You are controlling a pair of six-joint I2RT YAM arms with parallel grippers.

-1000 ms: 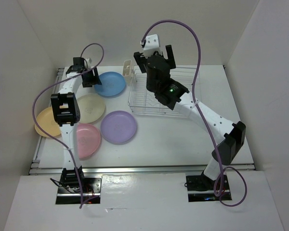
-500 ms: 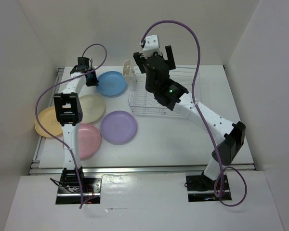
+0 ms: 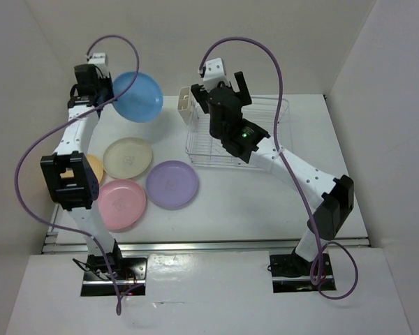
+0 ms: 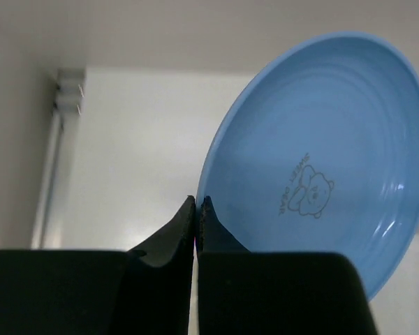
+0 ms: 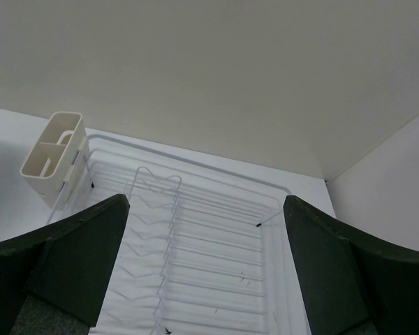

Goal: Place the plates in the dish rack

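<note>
Blue plate (image 4: 314, 160) sticks out past the left tool (image 4: 197, 204), pinched by its rim. That thin hold may slip.

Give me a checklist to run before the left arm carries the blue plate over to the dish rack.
1. Grasp: left gripper shut on the rim of the blue plate, plate in the air: ok.
2. Grasp depth: the pinch sits at the very edge of the rim; secure enough: cannot tell.
3. Slots of the dish rack free of plates: ok.
4. Path into the rack: right gripper, open, hangs right above it: not ok.
5. The cream plate, purple plate and pink plate lie flat on the table, off the path: ok.
</note>
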